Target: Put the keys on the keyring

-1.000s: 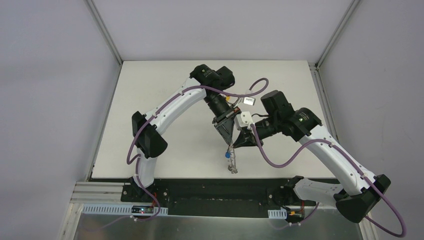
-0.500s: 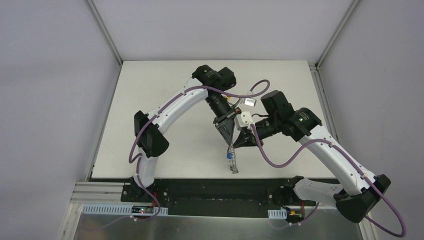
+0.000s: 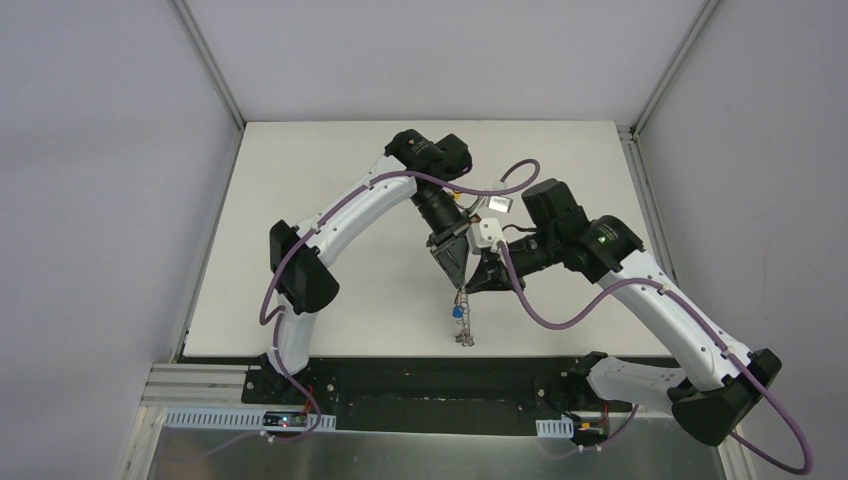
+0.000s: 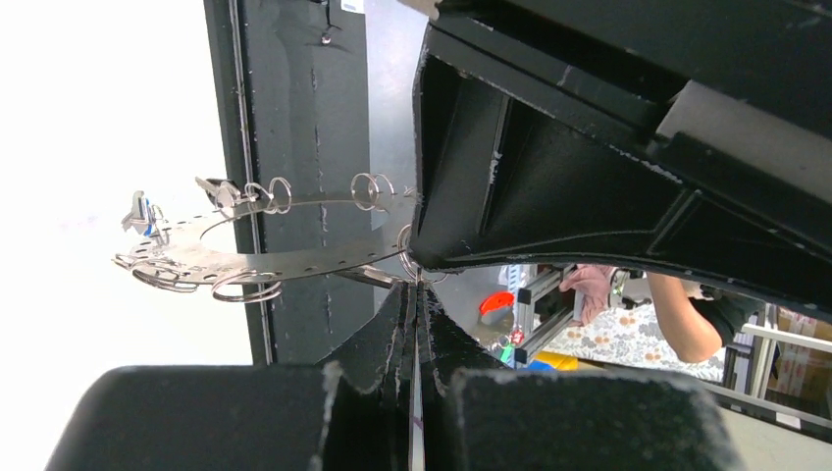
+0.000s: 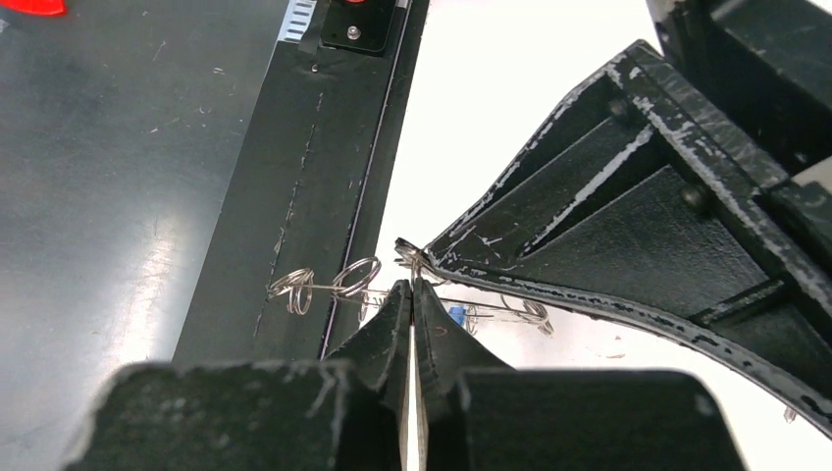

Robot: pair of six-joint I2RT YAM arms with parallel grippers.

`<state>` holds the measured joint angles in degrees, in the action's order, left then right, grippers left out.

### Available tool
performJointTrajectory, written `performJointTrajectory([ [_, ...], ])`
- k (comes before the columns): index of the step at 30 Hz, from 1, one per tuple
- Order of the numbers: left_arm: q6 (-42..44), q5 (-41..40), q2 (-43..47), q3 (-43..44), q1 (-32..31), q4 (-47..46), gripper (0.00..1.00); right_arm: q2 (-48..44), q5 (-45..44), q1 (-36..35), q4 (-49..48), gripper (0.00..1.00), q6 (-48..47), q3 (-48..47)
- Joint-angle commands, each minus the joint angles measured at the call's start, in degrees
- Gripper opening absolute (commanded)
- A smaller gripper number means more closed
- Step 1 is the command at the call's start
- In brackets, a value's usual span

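Note:
The keyring (image 3: 463, 325), a flat grey ring with wire loops on its rim, hangs edge-on below both grippers near the table's front edge. In the left wrist view the keyring (image 4: 245, 257) lies broadside, with a blue-headed key (image 4: 142, 211) at its far end. My left gripper (image 4: 417, 287) is shut, pinching a small wire loop (image 4: 404, 257) at the ring's near rim. My right gripper (image 5: 413, 286) is shut on the ring's thin edge (image 5: 324, 287), away from the blue key (image 5: 456, 314). The two gripper tips touch (image 3: 464, 289).
White table (image 3: 330, 250) with a black rail (image 3: 430, 372) along its front edge and a metal plate (image 3: 400, 450) below it. Grey walls stand on the left, right and far sides. A person's arm (image 4: 677, 329) shows in the background beyond the table.
Both grippers have edged very slightly toward the far side with the ring between them. Both stay shut.

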<state>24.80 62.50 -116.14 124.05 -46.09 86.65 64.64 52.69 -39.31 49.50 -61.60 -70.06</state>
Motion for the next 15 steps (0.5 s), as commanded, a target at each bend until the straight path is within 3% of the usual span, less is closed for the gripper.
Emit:
performJointTrajectory([
  [1, 3.19, 0.95, 0.68, 0.83, -0.16, 4.92, 0.00, -1.88, -0.01, -0.20, -4.95, 0.00, 4.44, -1.66],
  [15, 5.02, 2.95, 3.09, -0.65, 2.75, 4.36, 0.00, -4.43, 1.75, 4.36, -14.31, 0.00, 15.56, 2.42],
])
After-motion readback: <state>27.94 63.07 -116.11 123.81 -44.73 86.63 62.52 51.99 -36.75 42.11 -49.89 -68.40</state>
